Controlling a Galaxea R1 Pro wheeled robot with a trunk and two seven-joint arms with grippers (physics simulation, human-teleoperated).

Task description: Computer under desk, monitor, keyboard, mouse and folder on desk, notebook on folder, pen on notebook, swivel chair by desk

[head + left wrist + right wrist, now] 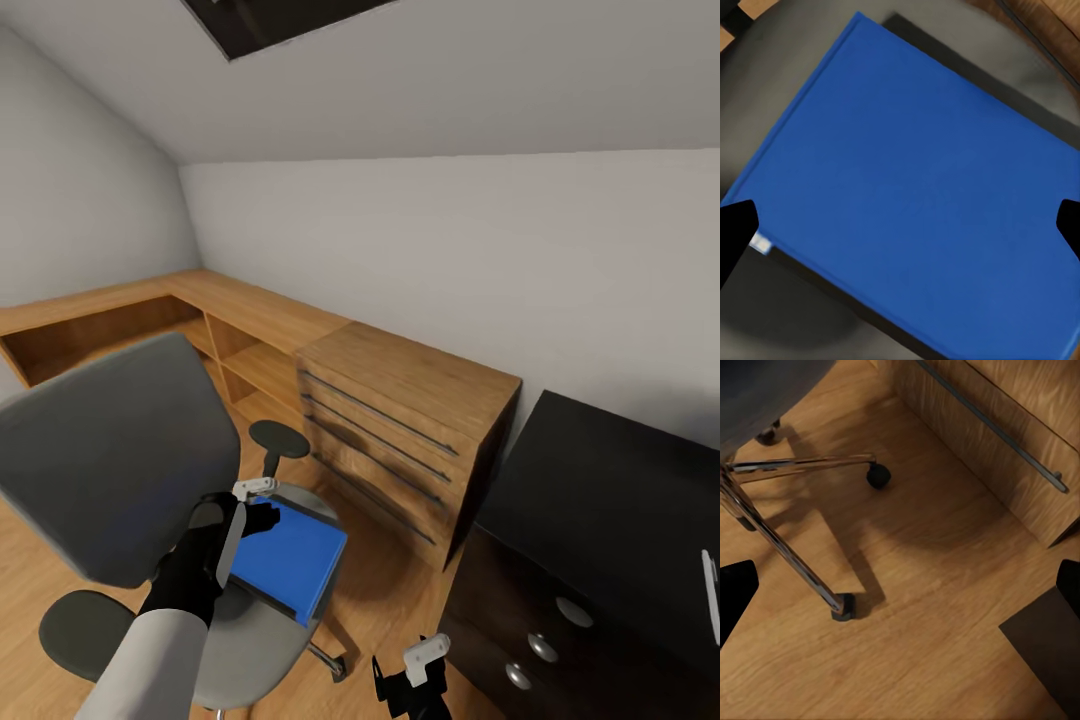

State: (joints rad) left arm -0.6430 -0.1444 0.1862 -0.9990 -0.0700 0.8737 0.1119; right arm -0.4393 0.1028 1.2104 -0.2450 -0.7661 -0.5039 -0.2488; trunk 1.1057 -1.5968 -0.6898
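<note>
Over the grey padded swivel chair, my left gripper hovers spread wide above the flat bright blue folder, my right gripper gapes empty over wooden floor.

The folder is bright blue; the swivel chair grey with black armrests. The drawer cabinet shows light wood grain with dark bar handles. The desk is black, its knobs silver.
</note>
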